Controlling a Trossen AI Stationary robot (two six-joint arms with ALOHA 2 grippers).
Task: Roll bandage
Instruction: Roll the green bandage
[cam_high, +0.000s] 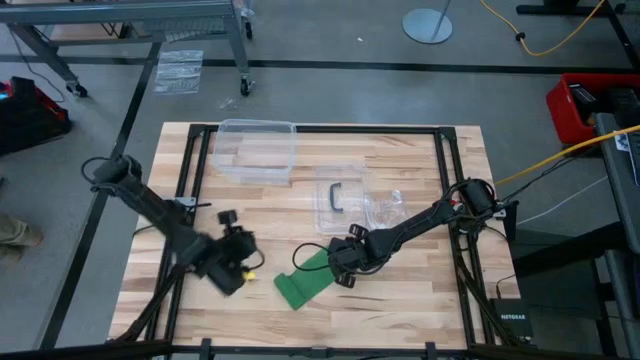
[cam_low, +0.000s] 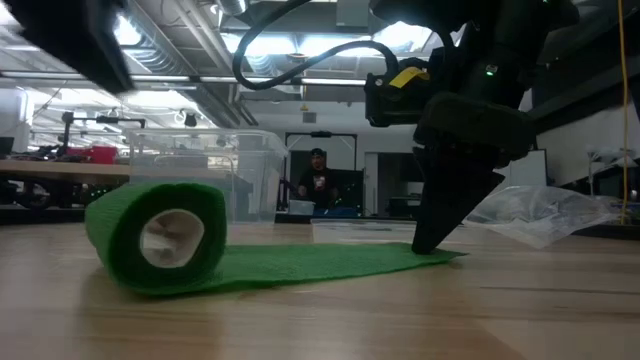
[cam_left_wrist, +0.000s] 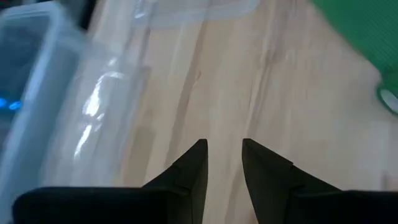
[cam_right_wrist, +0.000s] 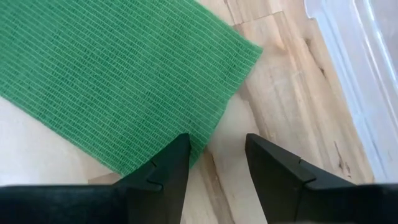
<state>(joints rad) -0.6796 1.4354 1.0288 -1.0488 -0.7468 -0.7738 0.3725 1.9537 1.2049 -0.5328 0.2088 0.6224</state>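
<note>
Looking down from above, you've got one bandage (cam_high: 302, 281) on the table (cam_high: 420, 300), partly rolled near the front edge, plus a clear tub (cam_high: 256, 150) and a separate flat clear item, contents, if any, unclear. Left gripper (cam_high: 243, 268) is moving well above the table. Low view: one green roll, flat tail running to your right gripper (cam_low: 432, 243). Left wrist: fingers (cam_left_wrist: 191, 171) narrowly parted, holding nothing. Right wrist: fingers (cam_right_wrist: 166, 169) spread, one on the tail's edge.

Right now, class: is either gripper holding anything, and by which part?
Nothing is held. The left gripper hangs empty over bare wood; the right gripper stands open at the loose end of the bandage.
</note>
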